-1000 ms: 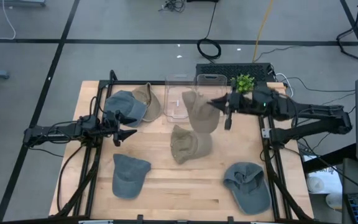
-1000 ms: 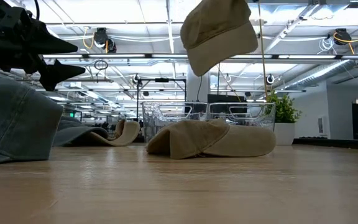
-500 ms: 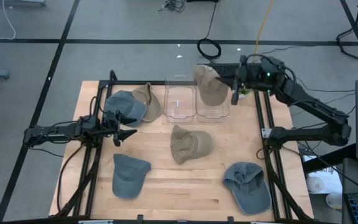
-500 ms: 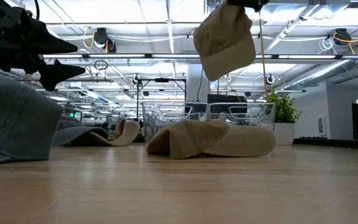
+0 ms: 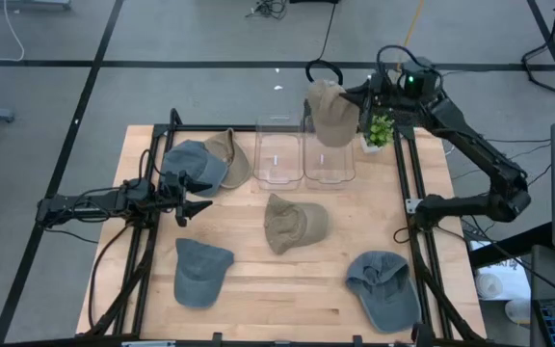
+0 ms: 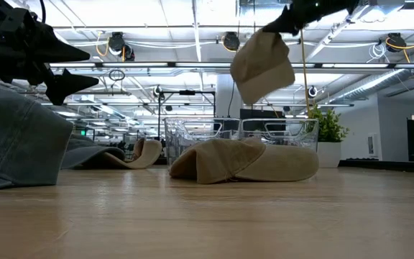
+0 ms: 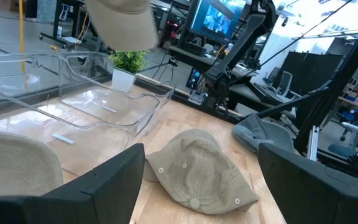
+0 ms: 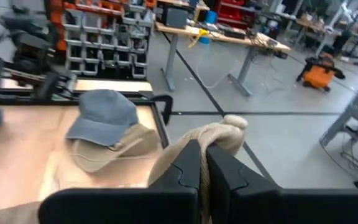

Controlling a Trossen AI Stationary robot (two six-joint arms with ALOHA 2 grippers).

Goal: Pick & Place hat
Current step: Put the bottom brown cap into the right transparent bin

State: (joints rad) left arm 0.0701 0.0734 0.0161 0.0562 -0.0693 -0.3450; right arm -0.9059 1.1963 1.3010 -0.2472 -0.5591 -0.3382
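On the left side of the wooden table, the left gripper hangs low with its fingers spread wide and nothing between them, waiting just beside a blue-grey denim cap that overlaps a khaki cap. A second blue-grey cap lies nearer the front edge. Toward the middle, a crumpled olive-tan cap rests on the bare wood, and behind it stand two clear plastic bins side by side (most likely the drop point, though the task does not say so).

Further right, the right gripper is raised high over the back of the table, its fingers pinched tight on the beige fabric hat. It hangs above the right-hand bin's far end, clear of the rim, probably carried high to pass over the bin wall. The hat droops limp from the pinch, folded and tilted, soft cloth with no held shape. Beyond it sits a small green potted plant, and a faded blue-grey cap lies at the front right.
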